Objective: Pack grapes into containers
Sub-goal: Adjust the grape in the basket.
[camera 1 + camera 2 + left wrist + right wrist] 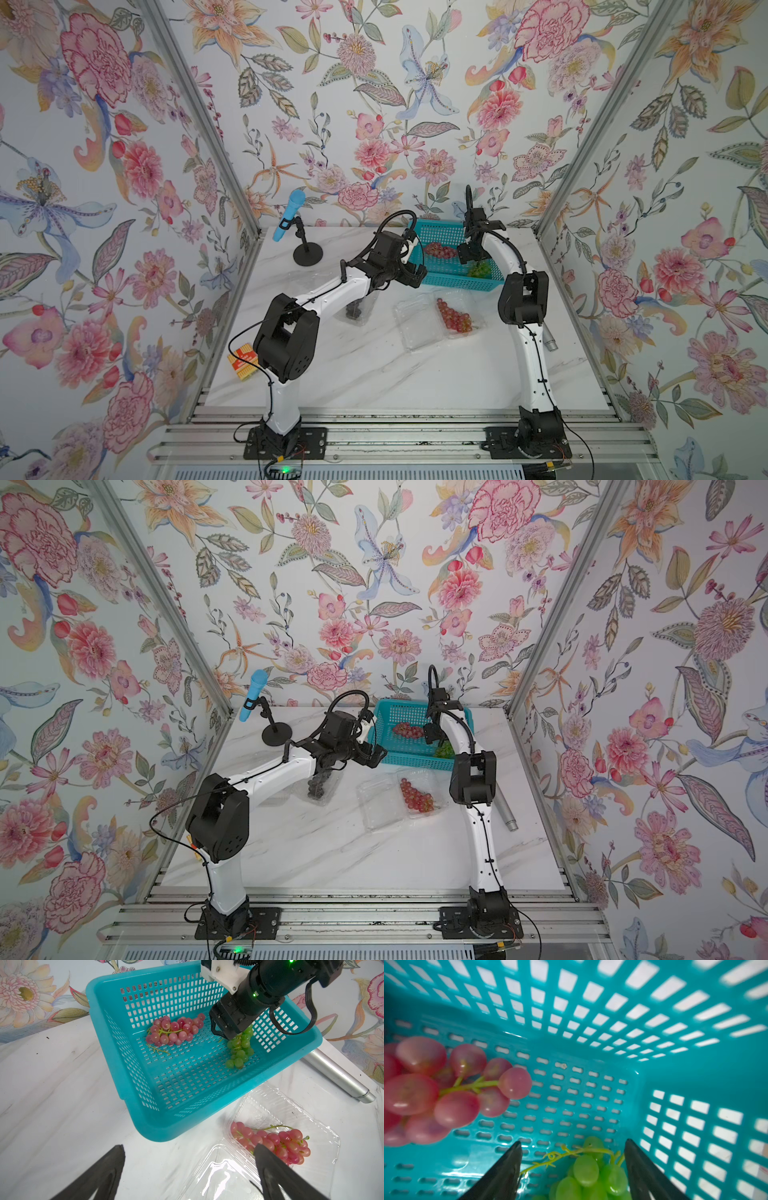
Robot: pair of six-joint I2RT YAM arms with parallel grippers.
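Observation:
Two bunches of grapes lie in the teal basket: a red bunch and a green bunch. My right gripper reaches down into the basket, open, its fingers on either side of the green bunch. In front of the basket an open clear container holds another red bunch. A second container with dark grapes sits under my left arm. My left gripper hovers open and empty above the table by the basket's front corner.
A blue microphone on a black stand is at the back left. A silver cylinder lies right of the basket, behind my right arm. An orange box sits at the table's left edge.

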